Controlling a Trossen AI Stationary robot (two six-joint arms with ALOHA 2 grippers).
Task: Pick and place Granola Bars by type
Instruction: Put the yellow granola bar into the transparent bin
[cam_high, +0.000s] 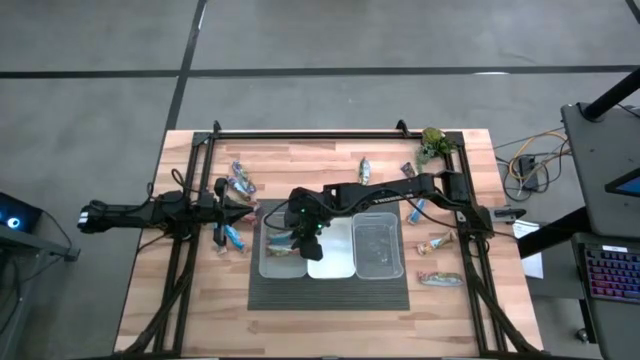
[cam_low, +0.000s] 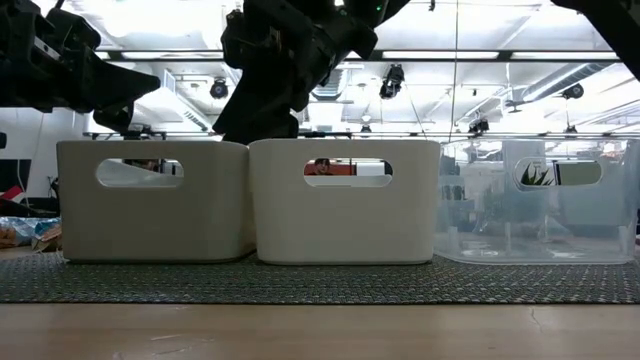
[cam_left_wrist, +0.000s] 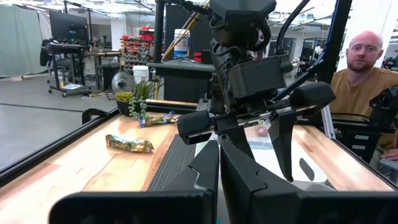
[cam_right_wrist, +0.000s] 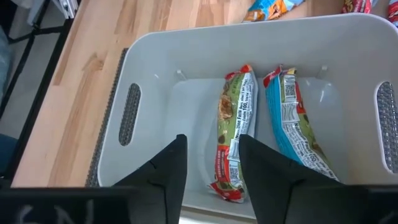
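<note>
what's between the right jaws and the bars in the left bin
Nothing visible. The right gripper hangs open directly over the left bin, with two granola bars lying on its floor just below.

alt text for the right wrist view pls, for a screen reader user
The right gripper, fingers open, hovers over a white bin on a wooden table. Two granola bars lie side by side on the bin's floor: a green-and-red bar and a blue bar.

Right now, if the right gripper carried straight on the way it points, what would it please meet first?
Probably the green-and-red granola bar lying on the floor of the white bin; the right gripper hangs over it, jaws open. A blue bar lies beside it.
</note>
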